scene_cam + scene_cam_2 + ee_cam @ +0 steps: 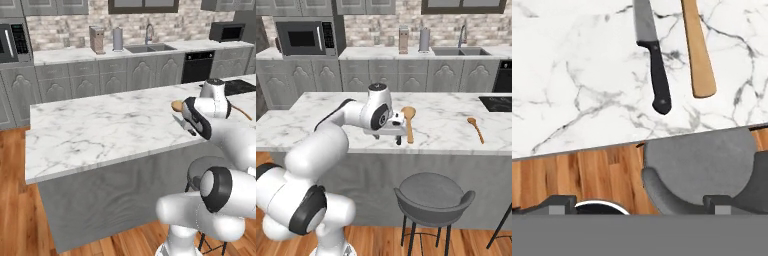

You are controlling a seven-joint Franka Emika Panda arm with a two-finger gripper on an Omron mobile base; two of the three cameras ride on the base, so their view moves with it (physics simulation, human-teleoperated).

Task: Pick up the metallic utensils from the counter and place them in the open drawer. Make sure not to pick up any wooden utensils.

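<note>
Two utensils are lying side by side on the desk [577,85] near its front edge: the knife [653,60] with a silver blade and black handle, and the wooden spoon [698,50] just to one side of it, close but not touching. In the hand view their long axes are running almost parallel, both handle ends pointing toward the desk's front edge and toward the camera.

One end effector [397,134] is hovering above that front edge, its fingers spread wide apart and holding nothing. In the hand view the knife is sitting ahead of the fingertips, up-frame and slightly past centre, so the task's thing is lying forward of the end effector, further in over the marble, rather than directly beneath it. A grey stool [699,167] is showing below the desk edge, under the hand.

Judging from this, the coming move is depending on carrying the hand forward over the black handle and setting the fingers across the knife's long axis, while staying clear of the wooden spoon alongside.

A second wooden spoon [475,128] is lying well apart along the desk in the right base view.
</note>
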